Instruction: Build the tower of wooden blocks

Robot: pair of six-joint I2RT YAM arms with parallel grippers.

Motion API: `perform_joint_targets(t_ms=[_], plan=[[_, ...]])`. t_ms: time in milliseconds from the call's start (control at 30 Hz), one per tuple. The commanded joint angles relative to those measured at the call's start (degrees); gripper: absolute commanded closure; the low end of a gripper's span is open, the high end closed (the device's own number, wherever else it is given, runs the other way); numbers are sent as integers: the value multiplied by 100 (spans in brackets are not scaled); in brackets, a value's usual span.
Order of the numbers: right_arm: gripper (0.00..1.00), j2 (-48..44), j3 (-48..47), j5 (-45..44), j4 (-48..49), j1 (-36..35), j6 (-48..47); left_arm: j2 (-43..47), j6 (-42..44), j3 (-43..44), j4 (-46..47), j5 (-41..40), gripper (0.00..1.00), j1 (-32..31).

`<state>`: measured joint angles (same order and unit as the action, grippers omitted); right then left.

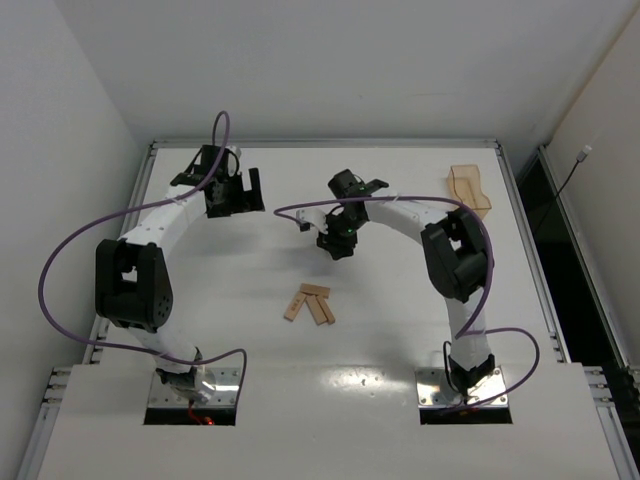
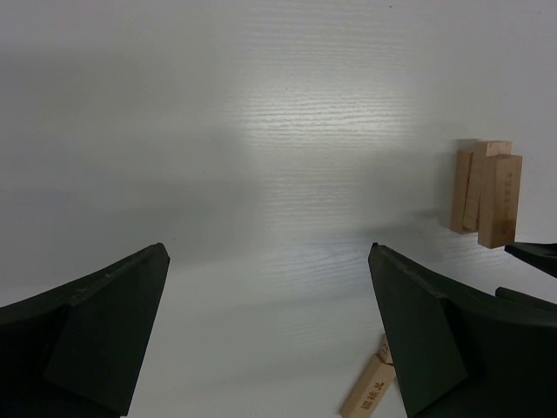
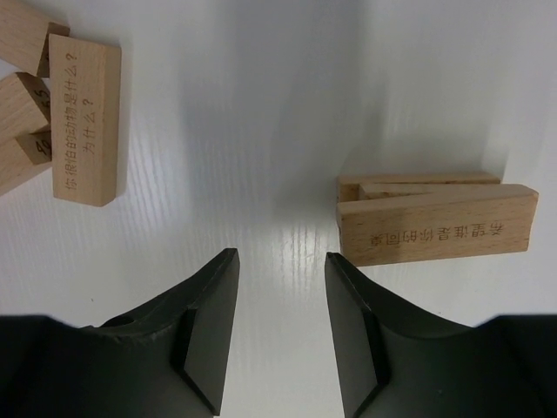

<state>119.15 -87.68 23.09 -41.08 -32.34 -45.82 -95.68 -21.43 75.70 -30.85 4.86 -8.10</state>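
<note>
Tan wood lies mid-frame in the top view: four small flat light tan wooden blocks point(image 1: 310, 303) are fanned loosely on the white bench point(image 1: 400, 340), with no crosswise tower visible. The black two-finger right gripper point(image 1: 337, 245) hangs just above them in the frame. The black left gripper point(image 1: 243, 196) sits upper left, well apart, probably to leave room. A translucent orange-tan plastic tray point(image 1: 468, 188) stands upper right.

From the left wrist, the left gripper point(image 2: 270, 331) is spread wide and empty. Grouped blocks point(image 2: 486, 190) show at the right edge.

The right wrist shows what the arm hides from above: a touching group of three planks point(image 3: 435, 222) at right, likely the tower's base. The right gripper point(image 3: 280, 322) has a narrow gap and holds nothing, over bare bench.
</note>
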Motion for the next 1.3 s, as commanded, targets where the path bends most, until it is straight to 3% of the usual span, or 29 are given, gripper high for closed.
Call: perform_joint_targets(t_ms=[0, 433, 533, 667, 700, 800, 933, 1033, 1067, 1200, 1267], plan=[[59, 99, -311, 73, 47, 60, -23, -12, 51, 217, 9, 111, 0, 80], [60, 328, -672, 354, -436, 61, -208, -12, 51, 217, 9, 111, 0, 133], [71, 276, -610, 407, -436, 61, -260, -12, 51, 217, 9, 111, 0, 133], [100, 109, -313, 520, -436, 61, -365, -12, 51, 217, 9, 111, 0, 133], [100, 30, -189, 573, -384, 61, -418, -12, 51, 165, 9, 111, 0, 133], [100, -532, 452, 652, -147, 61, -471, 57, 51, 95, 9, 111, 0, 133], [100, -1586, 1574, 785, 431, 61, -384, 321, 51, -484, 219, 418, 11, 133], [100, -2597, 2427, 453, 1335, 61, 815, 681, 138, -959, 299, 471, 13, -138], [100, -2790, 2561, 364, 1461, 61, 821, 769, 200, -1065, 299, 472, 13, -226], [60, -3450, 3028, -391, 1892, 122, 2424, 1086, 585, -1383, 290, 621, 13, -797], [57, -3706, 3169, -822, 1955, 227, 2727, 1086, 754, -1383, -8, 674, 13, -1052]])
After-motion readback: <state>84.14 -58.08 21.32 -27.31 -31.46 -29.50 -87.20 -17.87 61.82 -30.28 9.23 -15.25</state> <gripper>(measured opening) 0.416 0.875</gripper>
